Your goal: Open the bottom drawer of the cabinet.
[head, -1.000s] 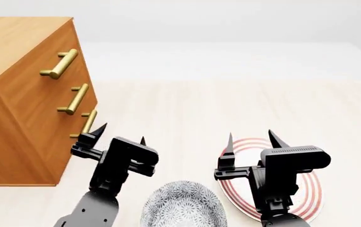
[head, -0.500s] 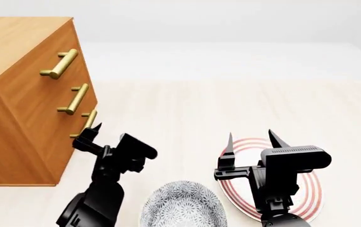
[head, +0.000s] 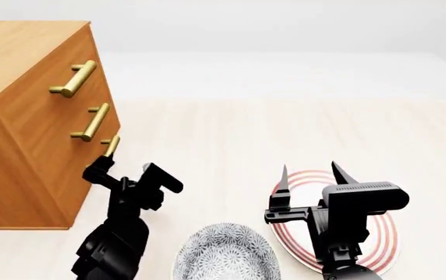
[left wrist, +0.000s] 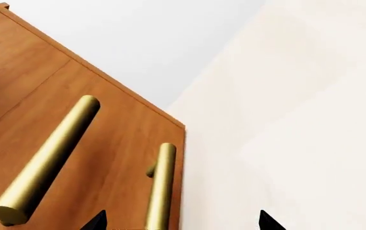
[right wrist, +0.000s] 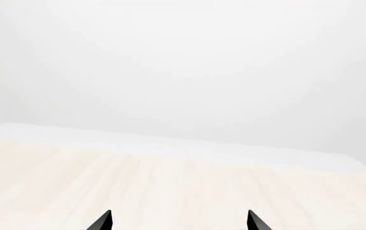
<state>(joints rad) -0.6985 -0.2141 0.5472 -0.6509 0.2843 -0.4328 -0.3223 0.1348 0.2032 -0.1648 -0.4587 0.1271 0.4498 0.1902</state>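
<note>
The cabinet [head: 20,116] stands at the left of the head view, orange-brown wood with three brass bar handles. The bottom drawer [head: 83,189] is flush with the other fronts; its handle [head: 111,146] is the lowest one. My left gripper [head: 129,174] is open just below and in front of that handle, one finger [head: 98,168] close to the handle's lower end. The left wrist view shows the bottom handle [left wrist: 160,187] between my open left gripper's [left wrist: 181,221] fingertips, nearer one of them, with no visible contact. My right gripper [head: 310,174] is open and empty over the table, as the right wrist view [right wrist: 177,221] confirms.
A grey patterned bowl [head: 227,254] sits at the front between my arms. A red-striped plate [head: 383,233] lies under the right arm. The middle drawer's handle [left wrist: 49,163] is close beside the bottom one. Pale wood surface [head: 285,128] extends to the right of the cabinet.
My left gripper has rolled about its wrist and moved left toward the cabinet, closer to the bottom handle. The right arm has not moved.
</note>
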